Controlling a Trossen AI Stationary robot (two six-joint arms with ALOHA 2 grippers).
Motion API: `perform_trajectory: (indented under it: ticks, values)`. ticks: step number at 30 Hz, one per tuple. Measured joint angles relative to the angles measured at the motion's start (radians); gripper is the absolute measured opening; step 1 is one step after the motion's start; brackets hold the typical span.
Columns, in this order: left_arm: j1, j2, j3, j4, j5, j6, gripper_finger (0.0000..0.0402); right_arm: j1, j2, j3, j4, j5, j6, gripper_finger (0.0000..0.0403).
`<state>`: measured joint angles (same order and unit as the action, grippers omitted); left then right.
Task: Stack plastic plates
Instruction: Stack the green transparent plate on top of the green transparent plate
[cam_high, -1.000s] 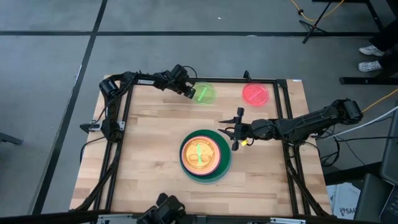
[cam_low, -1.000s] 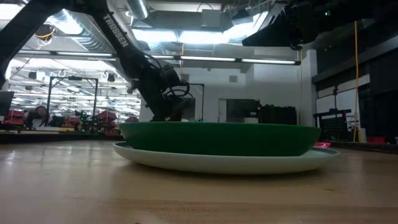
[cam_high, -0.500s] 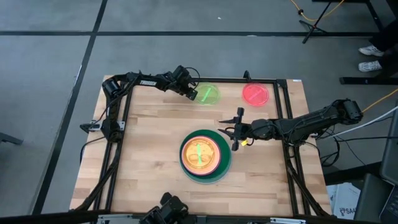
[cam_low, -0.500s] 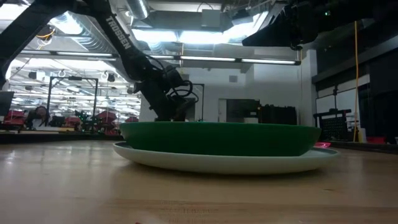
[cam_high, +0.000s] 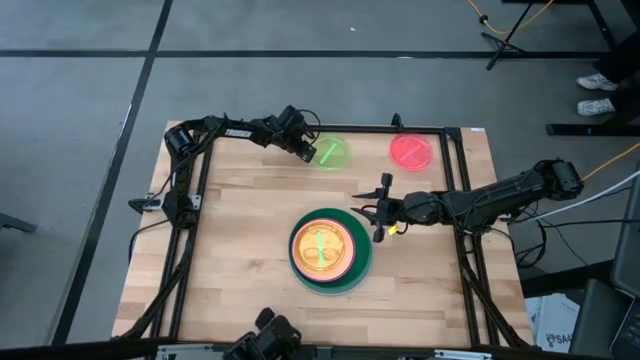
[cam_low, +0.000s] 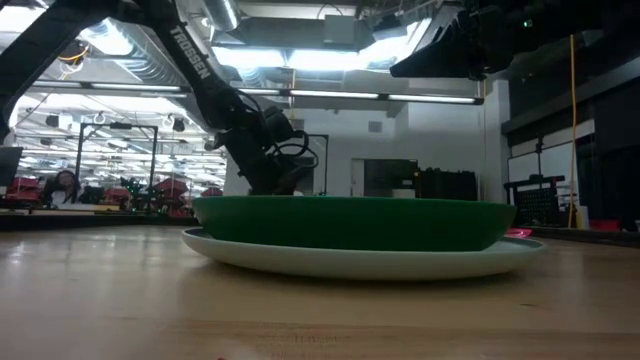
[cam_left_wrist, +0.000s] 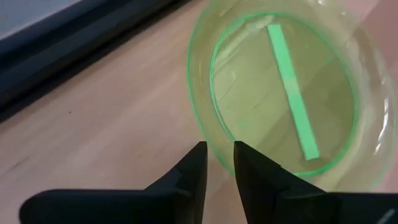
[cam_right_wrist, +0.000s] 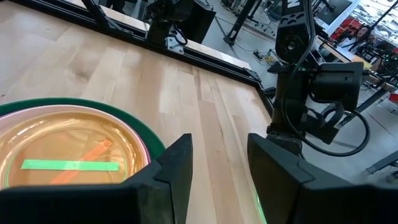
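A stack of plates (cam_high: 330, 250) stands in the middle of the table: a pale plate at the bottom (cam_low: 360, 262), the dark green one (cam_low: 350, 222) on it, then pink, peach and orange ones, and a translucent lime-green one with a green strip (cam_right_wrist: 68, 165) on top. A second translucent lime-green plate (cam_high: 333, 154) lies near the far edge, with my left gripper (cam_high: 309, 149) at its left rim. A red-pink plate (cam_high: 411, 151) lies flat to its right. My right gripper (cam_high: 377, 211) is open and hovers just right of the stack. My left gripper (cam_left_wrist: 219, 158) is part open, closing on the lime-green plate's rim (cam_left_wrist: 211, 144) at its left side. One finger sits inside the rim and one outside. The fingers slant down from the table's left. Whether the plate is lifted off the wood I cannot tell.
Black frame rails run along the far edge (cam_high: 380, 128) and both sides of the table. Bare wood lies left of the stack (cam_high: 240, 220) and in front of it. The left arm (cam_right_wrist: 308, 93) shows beyond the right gripper's fingers. People's shoes stand on the floor far right (cam_high: 598, 95).
My left gripper has moved a little toward the table's right, up to the lime-green plate's left rim. The right arm, the stack and the red-pink plate have stayed where they were.
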<state>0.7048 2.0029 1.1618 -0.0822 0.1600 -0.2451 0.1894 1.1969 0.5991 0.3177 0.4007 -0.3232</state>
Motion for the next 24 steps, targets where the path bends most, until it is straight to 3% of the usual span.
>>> perform_trajectory:
  ticks: [13,20,24]
  values:
    - [0.006,-0.005,0.003,-0.116,-0.017,0.071,0.0071,0.0,0.0,0.0,0.0,0.0,0.0,0.0147]
    - [0.006,-0.004,0.002,-0.111,-0.02,0.086,0.0013,0.0,0.0,0.0,-0.002,0.0,0.0,0.0147]
    - [0.006,-0.003,0.002,-0.11,-0.022,0.089,0.0005,0.0,0.0,0.0,-0.011,0.004,0.0,0.0147]
